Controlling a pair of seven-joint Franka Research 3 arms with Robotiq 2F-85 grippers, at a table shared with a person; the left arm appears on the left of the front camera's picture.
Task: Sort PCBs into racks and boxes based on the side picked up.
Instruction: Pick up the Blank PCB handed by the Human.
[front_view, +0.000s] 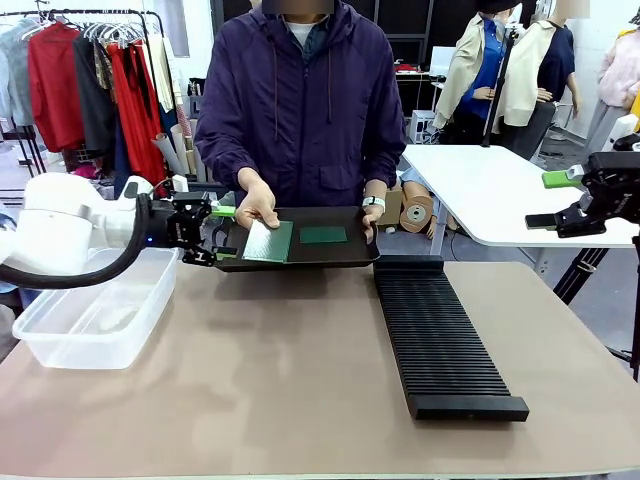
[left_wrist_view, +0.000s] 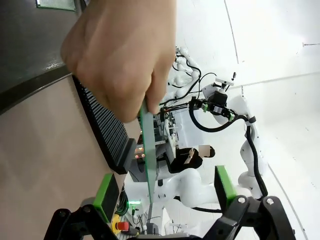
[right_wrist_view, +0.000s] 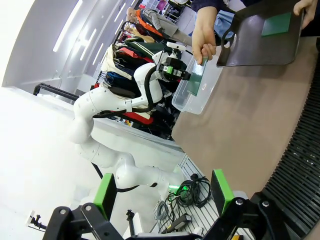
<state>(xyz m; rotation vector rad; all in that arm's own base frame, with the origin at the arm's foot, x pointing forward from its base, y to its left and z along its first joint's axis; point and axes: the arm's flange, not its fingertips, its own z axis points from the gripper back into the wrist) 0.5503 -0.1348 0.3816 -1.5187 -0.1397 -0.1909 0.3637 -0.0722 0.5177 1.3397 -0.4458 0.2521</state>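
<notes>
A person's hand (front_view: 258, 205) holds a pale green PCB (front_view: 268, 242) out over the left end of a black tray (front_view: 300, 255). My left gripper (front_view: 215, 235) is open at that board's left edge. In the left wrist view the board (left_wrist_view: 147, 155) hangs edge-on between the green pads (left_wrist_view: 106, 190), touching neither. A darker green PCB (front_view: 322, 235) lies flat on the tray. The long black slotted rack (front_view: 440, 340) runs down the table's right half. The clear box (front_view: 95, 310) stands at the left. My right gripper (front_view: 570, 200) hangs open and empty at the far right.
The person's other hand (front_view: 372, 215) grips the tray's right end. A white side table (front_view: 500, 195) stands behind the right gripper. Bare brown tabletop (front_view: 270, 370) lies between the box and the rack.
</notes>
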